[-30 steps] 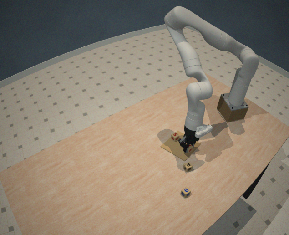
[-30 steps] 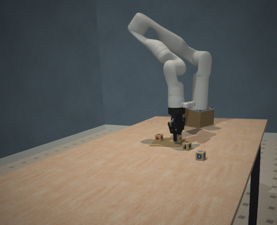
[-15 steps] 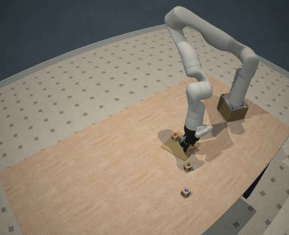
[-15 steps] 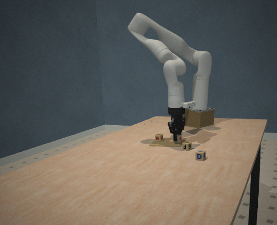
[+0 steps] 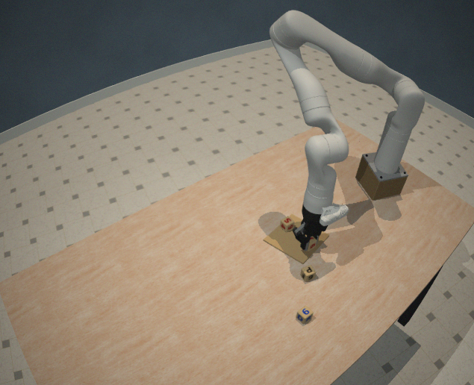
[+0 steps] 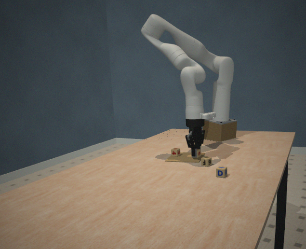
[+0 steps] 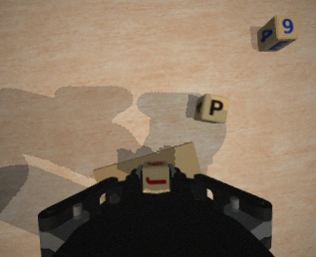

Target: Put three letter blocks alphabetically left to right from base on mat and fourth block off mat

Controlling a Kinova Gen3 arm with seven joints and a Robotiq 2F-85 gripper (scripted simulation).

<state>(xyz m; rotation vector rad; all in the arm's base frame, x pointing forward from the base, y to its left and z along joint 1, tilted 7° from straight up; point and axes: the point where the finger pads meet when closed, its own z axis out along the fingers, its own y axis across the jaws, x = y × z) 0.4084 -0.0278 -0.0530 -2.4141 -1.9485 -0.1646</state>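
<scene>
My gripper (image 5: 307, 244) (image 7: 156, 171) is shut on a block with red marks (image 5: 312, 244) (image 6: 198, 153) (image 7: 156, 183), low over the right part of the mat (image 5: 276, 239) (image 6: 183, 159) (image 7: 186, 153). Its top shows a red J-like letter in the wrist view; whether it touches the mat is unclear. Another block with red marks (image 5: 287, 223) (image 6: 175, 152) sits near the mat's far left edge, a red S or 5 on top. A block with a black P (image 5: 307, 273) (image 6: 206, 161) (image 7: 215, 108) on top lies off the mat.
A block with blue marks (image 5: 304, 315) (image 6: 221, 172) (image 7: 286, 28) lies on the table (image 5: 166, 289) (image 6: 120, 203), farther from the mat than the P block. A blue 6 or 9 is on its top. The robot's base block (image 5: 384, 186) (image 6: 222, 131) stands behind the mat.
</scene>
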